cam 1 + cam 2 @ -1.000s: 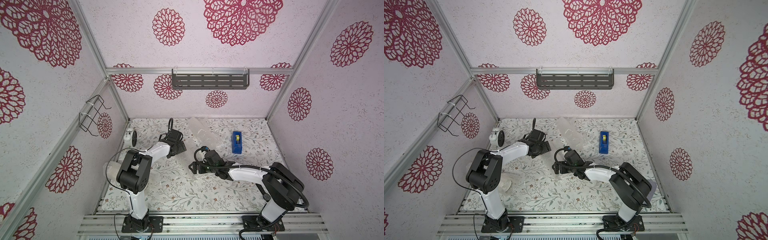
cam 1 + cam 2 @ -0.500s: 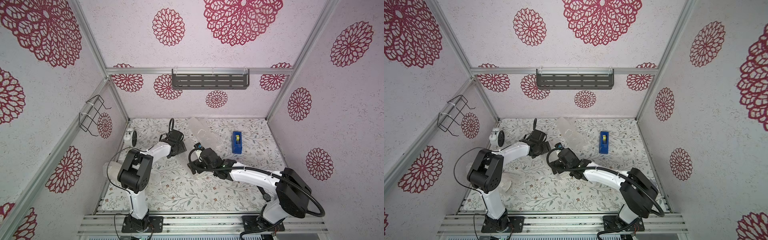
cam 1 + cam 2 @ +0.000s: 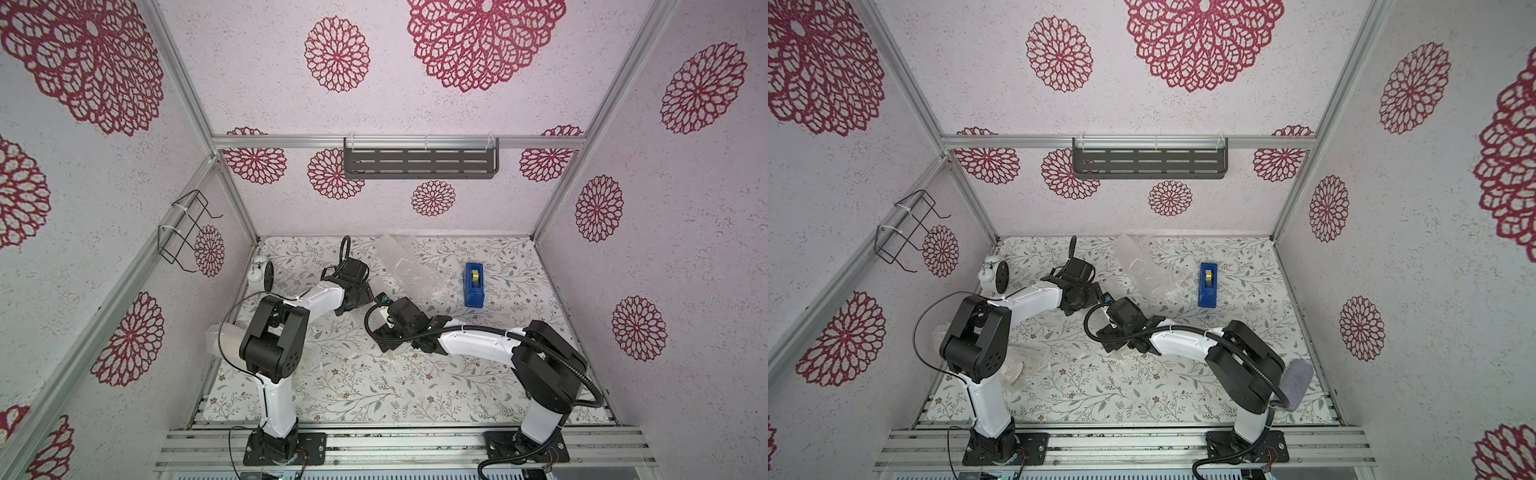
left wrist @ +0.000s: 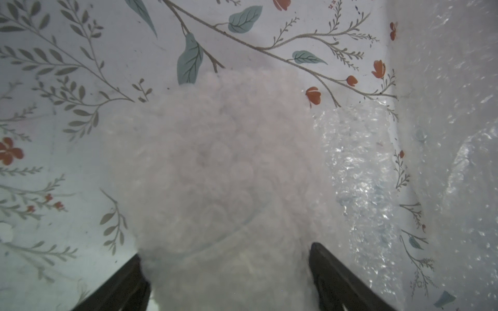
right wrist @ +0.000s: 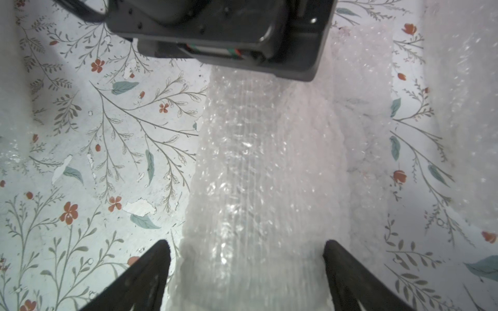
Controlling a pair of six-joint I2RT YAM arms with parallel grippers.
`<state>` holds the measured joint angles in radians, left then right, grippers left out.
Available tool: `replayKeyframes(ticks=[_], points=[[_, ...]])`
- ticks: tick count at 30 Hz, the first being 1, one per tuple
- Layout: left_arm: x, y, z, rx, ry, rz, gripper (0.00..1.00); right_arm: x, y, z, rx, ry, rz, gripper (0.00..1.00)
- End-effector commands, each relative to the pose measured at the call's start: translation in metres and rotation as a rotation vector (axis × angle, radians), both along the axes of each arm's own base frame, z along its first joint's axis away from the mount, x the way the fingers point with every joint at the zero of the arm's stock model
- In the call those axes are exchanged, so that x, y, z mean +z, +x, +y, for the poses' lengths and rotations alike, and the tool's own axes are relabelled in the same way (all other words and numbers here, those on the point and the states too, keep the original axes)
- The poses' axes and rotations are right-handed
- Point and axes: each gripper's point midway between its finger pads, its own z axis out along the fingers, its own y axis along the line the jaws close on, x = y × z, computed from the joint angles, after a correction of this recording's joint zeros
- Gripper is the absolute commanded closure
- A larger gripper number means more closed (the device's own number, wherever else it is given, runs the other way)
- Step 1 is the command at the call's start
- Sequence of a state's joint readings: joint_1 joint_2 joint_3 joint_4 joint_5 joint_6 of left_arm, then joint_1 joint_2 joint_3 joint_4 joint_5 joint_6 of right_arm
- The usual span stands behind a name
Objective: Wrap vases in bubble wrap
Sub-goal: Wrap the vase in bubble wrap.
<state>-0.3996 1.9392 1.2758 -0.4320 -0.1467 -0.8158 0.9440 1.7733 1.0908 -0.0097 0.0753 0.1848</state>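
Floral-printed table cover [image 3: 374, 395], seen in both top views; white flaked patches [image 5: 140, 207] mar its print in the right wrist view. Blue tape dispenser [image 3: 473, 284] with a yellow-cored roll, right of centre toward the far edge, lying lengthwise near-to-far. Small white alarm clock [image 3: 261, 276] with a dark round face, far left corner. Grey slotted shelf [image 3: 419, 163], fixed to the far wall's rail. Black wire rack [image 3: 187, 232], tied to the left wall's rail. Pale walls [image 3: 336, 54] bearing red rosettes. Purple-grey fuzzy cylinder [image 3: 1296, 380], near right corner, partly hidden. Aluminium base rails [image 3: 415, 446], along the near edge.
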Motion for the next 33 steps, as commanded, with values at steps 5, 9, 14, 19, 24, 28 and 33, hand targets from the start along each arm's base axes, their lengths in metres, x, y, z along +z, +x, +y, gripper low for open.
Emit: replayKeyframes(ticks=[5,9,14,19,24,28,33], points=[[-0.029,-0.021,0.010,-0.018,0.067,0.138,0.07,-0.030,-0.011,-0.001,0.012,-0.023,0.071,0.09],[-0.016,-0.014,0.002,-0.032,0.027,0.116,0.03,-0.032,-0.011,0.000,-0.016,0.003,0.089,0.10],[0.025,-0.004,-0.006,-0.044,-0.038,0.039,0.02,-0.037,-0.013,0.005,-0.075,0.069,0.157,0.15],[0.061,0.000,-0.002,-0.034,-0.058,-0.036,0.02,-0.037,-0.019,0.013,-0.137,0.179,0.264,0.17],[0.083,-0.008,0.016,0.004,-0.007,-0.077,0.02,-0.034,-0.028,0.021,-0.194,0.315,0.375,0.19],[0.081,-0.022,0.024,0.020,0.001,-0.079,0.02,-0.034,-0.032,0.024,-0.258,0.433,0.461,0.19],[0.062,-0.038,0.013,-0.019,-0.051,-0.037,0.01,-0.026,-0.031,0.026,-0.331,0.590,0.519,0.20]])
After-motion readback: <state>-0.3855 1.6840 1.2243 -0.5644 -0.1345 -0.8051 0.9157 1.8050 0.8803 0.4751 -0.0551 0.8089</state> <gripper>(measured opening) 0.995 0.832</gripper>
